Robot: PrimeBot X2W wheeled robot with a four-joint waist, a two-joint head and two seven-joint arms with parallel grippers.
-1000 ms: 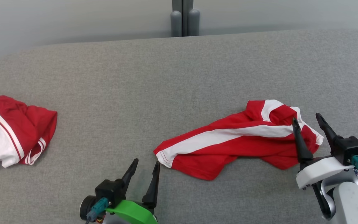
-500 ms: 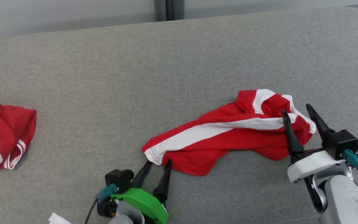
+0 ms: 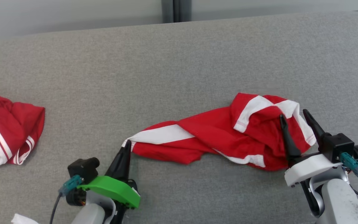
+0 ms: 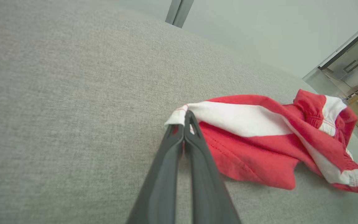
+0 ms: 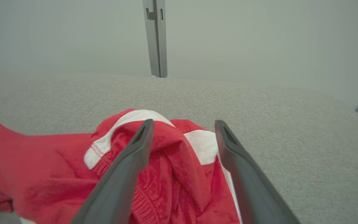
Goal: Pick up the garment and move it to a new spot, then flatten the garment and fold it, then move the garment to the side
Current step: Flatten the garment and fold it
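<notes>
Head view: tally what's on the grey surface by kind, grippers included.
Red-and-white garments: 2, the centre garment and the left-edge garment
Grippers: 2, the left gripper and the right gripper
Total: 4

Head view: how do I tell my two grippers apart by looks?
The left gripper has a green bracket, a black block, a teal connector with a dark cable, and long dark tapered jaws. The right gripper has a white bracket with the same block, connector, cable and jaws, on a pale grey, speckled forearm.
</notes>
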